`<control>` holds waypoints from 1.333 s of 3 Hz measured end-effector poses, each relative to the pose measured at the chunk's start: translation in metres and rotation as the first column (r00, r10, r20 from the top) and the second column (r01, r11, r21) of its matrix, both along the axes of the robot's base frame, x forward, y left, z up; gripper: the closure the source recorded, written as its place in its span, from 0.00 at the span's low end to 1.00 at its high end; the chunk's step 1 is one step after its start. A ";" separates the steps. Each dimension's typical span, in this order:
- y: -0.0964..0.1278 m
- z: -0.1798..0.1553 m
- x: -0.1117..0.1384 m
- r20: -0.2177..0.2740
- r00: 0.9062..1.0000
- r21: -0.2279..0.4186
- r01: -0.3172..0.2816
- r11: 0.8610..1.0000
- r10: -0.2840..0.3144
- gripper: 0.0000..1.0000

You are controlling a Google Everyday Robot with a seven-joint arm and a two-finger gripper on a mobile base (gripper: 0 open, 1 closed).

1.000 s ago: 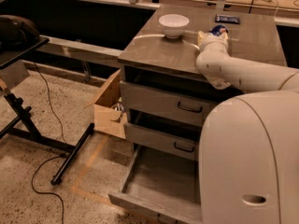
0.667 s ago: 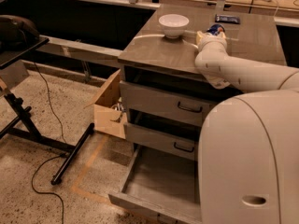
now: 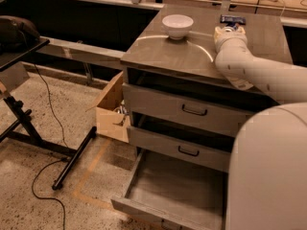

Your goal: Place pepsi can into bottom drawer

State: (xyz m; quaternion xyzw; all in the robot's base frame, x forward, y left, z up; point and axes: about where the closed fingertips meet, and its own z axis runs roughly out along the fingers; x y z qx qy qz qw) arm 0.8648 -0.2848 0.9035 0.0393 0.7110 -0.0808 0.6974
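You are looking at a gripper [image 3: 230, 31] that is hiding behind its own wrist near the back right corner of the cabinet top [image 3: 168, 56], so you cannot tell whether it is open or closed. The pepsi can [image 3: 233, 27] is showing only as a sliver of blue at the far edge of that wrist, just in front of the dark blue packet [image 3: 232, 19]; whether the gripper is touching it is not showing. The robot's body is covering the right part of the bottom drawer [image 3: 177, 195], which is standing pulled out with a bare floor. Since a second ago the arm [image 3: 259, 75] has moved a little to the right and up, while the white bowl [image 3: 177, 25] is staying put.
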 end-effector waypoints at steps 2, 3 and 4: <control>-0.021 0.019 -0.084 -0.055 0.982 0.030 -0.177 0.984 0.178 1.00; -0.020 0.006 -0.104 -0.105 0.968 0.014 -0.227 0.974 0.228 1.00; -0.020 0.006 -0.104 -0.105 0.968 0.014 -0.228 0.974 0.228 1.00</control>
